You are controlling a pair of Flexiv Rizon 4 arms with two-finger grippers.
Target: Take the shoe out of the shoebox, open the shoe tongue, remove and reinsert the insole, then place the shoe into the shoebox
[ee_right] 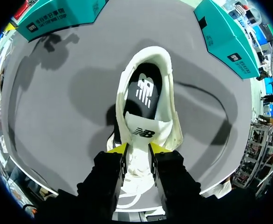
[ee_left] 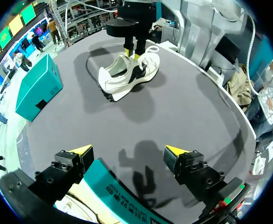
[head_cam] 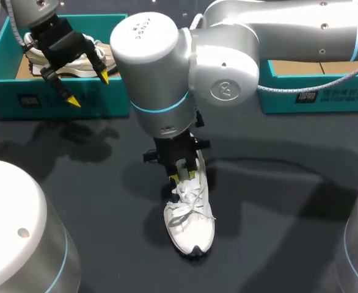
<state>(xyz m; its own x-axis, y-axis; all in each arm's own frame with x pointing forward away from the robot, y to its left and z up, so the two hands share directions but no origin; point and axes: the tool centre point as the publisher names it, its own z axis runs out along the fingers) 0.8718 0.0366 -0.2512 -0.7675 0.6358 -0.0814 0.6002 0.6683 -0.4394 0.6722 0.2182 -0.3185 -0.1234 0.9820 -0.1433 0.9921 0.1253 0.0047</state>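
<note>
One white shoe point(head_cam: 190, 226) sits on the dark tabletop point(head_cam: 277, 232) near the middle, well apart from both boxes, with its black insole point(ee_right: 143, 91) showing inside. The right hand point(head_cam: 182, 177) is over it, pinching the tongue point(ee_right: 142, 133) from two sides. The left hand point(head_cam: 89, 90) hangs spread and empty above the left shoebox point(head_cam: 20, 101), where another shoe point(head_cam: 102, 54) lies. A second teal box point(head_cam: 325, 94) sits at the right.
</note>
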